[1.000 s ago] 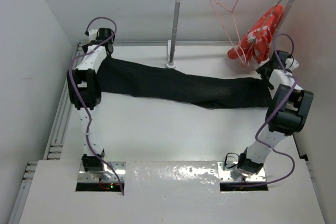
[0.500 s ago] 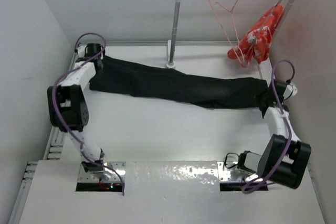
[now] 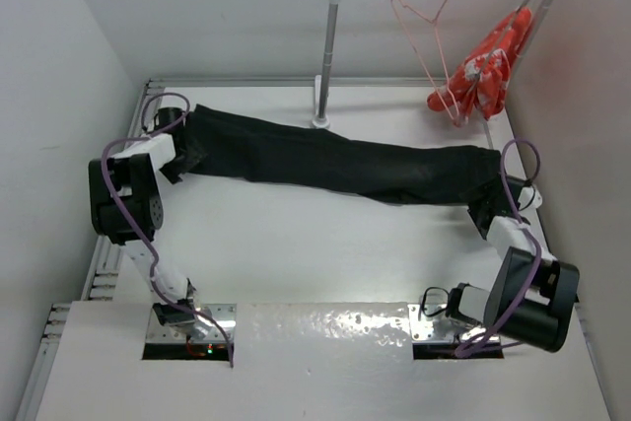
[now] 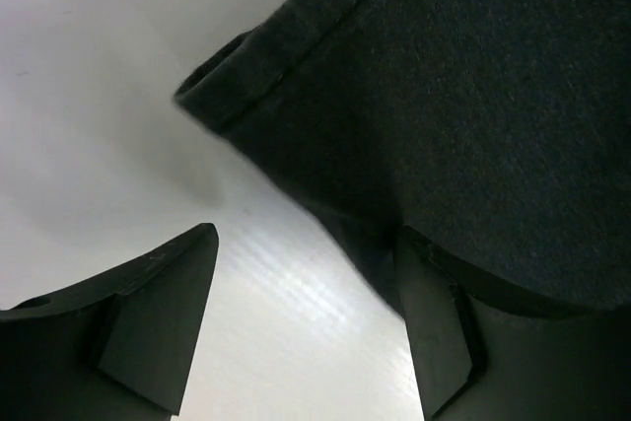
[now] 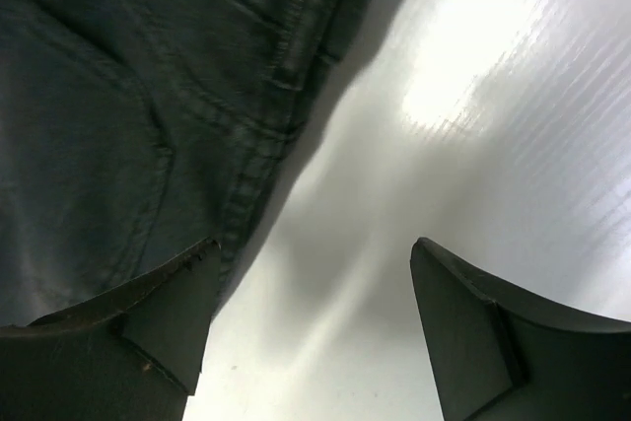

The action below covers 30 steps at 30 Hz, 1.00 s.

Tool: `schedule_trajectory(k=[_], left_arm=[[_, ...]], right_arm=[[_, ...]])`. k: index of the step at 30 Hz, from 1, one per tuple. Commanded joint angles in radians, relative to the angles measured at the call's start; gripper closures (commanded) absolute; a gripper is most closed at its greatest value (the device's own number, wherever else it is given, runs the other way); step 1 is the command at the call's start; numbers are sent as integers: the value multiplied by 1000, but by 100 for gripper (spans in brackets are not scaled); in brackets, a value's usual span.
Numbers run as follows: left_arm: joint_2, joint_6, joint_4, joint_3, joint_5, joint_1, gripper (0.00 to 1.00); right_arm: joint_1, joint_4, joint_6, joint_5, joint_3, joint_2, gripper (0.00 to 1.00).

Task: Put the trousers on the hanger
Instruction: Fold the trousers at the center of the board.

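Observation:
The black trousers (image 3: 335,162) lie stretched flat across the table from far left to right. The pale-pink wire hanger (image 3: 426,38) hangs by its hook from the rail. My left gripper (image 3: 180,160) is open at the trousers' left end; in the left wrist view its jaws (image 4: 306,273) stand wide over bare table, the hem (image 4: 463,115) against the right finger. My right gripper (image 3: 485,212) is open at the trousers' right end; in the right wrist view (image 5: 311,278) the seamed edge (image 5: 148,115) lies by its left finger.
A metal rail on two posts (image 3: 330,46) stands at the back of the table. A bunched orange-red bundle with white marks (image 3: 483,71) hangs at its right end, beside the hanger. White walls close in on both sides.
Both arms have drawn back toward me and lowered. The left gripper moved toward me along the trousers' left end, the right along the right end.

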Motion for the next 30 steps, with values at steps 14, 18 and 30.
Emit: schedule_trajectory(k=[14,18,30], left_arm=[[227,-84,225,137,82,19,80],[222,-58,183,190,12,19,100],[19,30,-9,116,-232,98,100]], right_arm=[[-10,146,133,31,137,327,100],[-9,158,133,92,88,264,100],[-12,25,80,175,-65,-76,100]])
